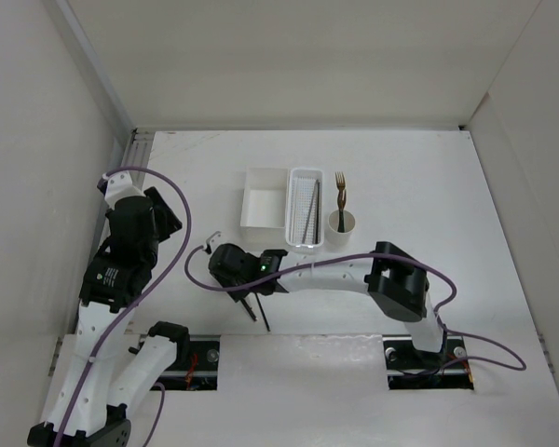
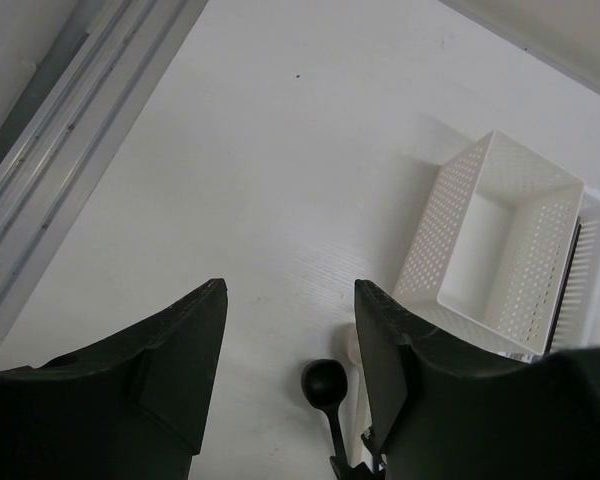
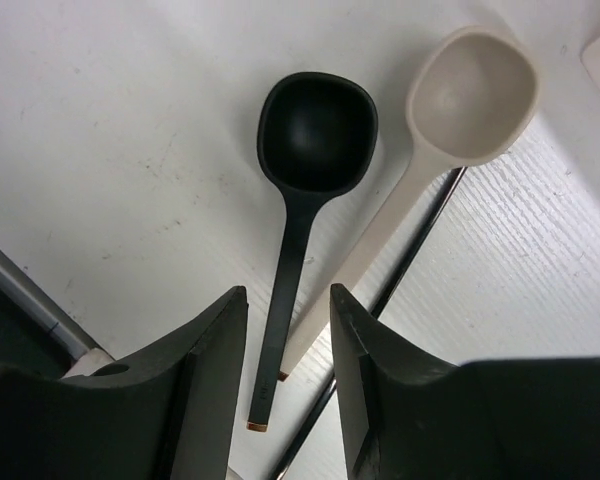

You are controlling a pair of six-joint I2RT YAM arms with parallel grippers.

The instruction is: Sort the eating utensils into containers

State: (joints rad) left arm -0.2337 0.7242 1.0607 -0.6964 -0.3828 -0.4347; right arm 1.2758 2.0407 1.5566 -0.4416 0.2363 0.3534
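- Above and behind the arms, the top view showed three containers in a row toward the far side of the white surface (image 1: 429, 186): a square white box (image 1: 264, 197), a narrow perforated white basket (image 1: 292, 205) touching its side, and a round cream cup (image 1: 342, 226) just beside that.
- A gold fork with a black handle (image 1: 340, 189) stood tines-up in the cup, and thin dark chopsticks (image 1: 312, 209) lay along the basket. The box looked empty.
- The right arm (image 1: 335, 275) reached across to the left, low over the surface and near the box. The left arm (image 1: 121, 251) stood folded by the left wall.
- At the left wrist, the left tool (image 2: 290, 290) hung with its fingers apart and nothing between them. The bowl of a matte black spoon (image 2: 325, 383) lay on the surface below, near the box's holed wall.
- At the right wrist, the right tool (image 3: 288, 300) had its fingers apart, one on each side of the black spoon's slim handle, not clamped on it.
- A pale beige spoon (image 3: 470, 90) lay just beside it, its handle alongside a thin dark rod (image 3: 420, 240) that I could not identify.
- By my reading, the fork and chopsticks were sorted and both spoons were left to sort, probably into the box.
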